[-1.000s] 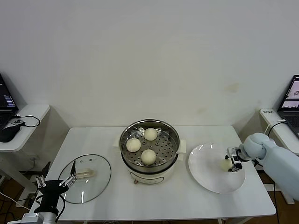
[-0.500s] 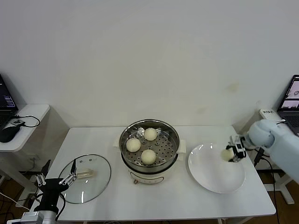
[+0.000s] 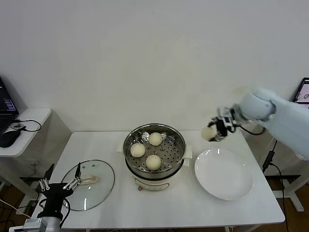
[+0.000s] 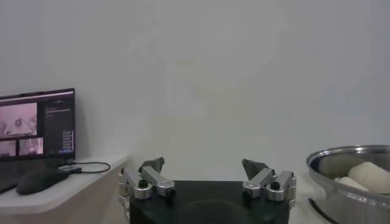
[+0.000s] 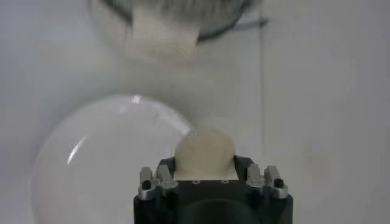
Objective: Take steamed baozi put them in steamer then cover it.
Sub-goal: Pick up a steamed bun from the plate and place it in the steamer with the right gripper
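The steamer [image 3: 180, 143] stands mid-table with three steamed baozi [image 3: 153, 162] on its perforated tray. My right gripper [image 3: 216, 130] hovers in the air between the steamer and the white plate [image 3: 223, 176], shut on a fourth baozi [image 3: 208, 134]. In the right wrist view that bun [image 5: 205, 151] fills the jaws of the right gripper [image 5: 205, 161], with the plate [image 5: 103, 164] below and the steamer [image 5: 177, 11] beyond. The glass cover [image 3: 99, 189] lies flat on the table's left, its cream handle [image 3: 90, 180] up. My left gripper [image 3: 61, 184] waits open just beside the cover, its jaws [image 4: 204, 165] empty.
The plate holds nothing now. A side shelf with a laptop and mouse [image 3: 8, 137] stands far left, and a monitor [image 4: 36, 122] shows in the left wrist view. Another laptop [image 3: 304, 92] sits far right. The steamer rim [image 4: 350, 159] lies to the right of the left gripper.
My right gripper has lifted the baozi off the plate and carried it up and left, toward the steamer. The left gripper has shifted only slightly beside the cover.
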